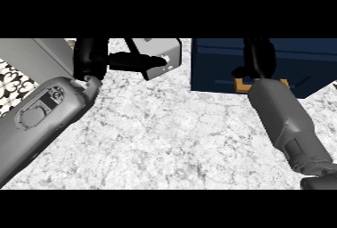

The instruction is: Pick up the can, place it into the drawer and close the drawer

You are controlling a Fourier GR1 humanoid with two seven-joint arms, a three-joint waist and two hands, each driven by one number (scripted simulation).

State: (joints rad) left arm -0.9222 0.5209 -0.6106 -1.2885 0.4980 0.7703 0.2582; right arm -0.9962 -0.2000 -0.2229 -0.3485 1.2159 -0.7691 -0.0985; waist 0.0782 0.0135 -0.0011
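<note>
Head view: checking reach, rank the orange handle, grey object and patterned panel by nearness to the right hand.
1. Orange handle, just below the right hand.
2. Grey object, top centre.
3. Patterned panel, left edge.

The drawer [296,62] is a dark blue box directly beneath the right hand [259,55], with an orange bracket-shaped handle [245,85] on its near edge just beside that hand's wrist; whether it stands open cannot be told. A pale grey object [166,50], angular-looking and tilted, seemingly the can, sits against the left hand [99,58], whose dark fingers cross its face
</note>
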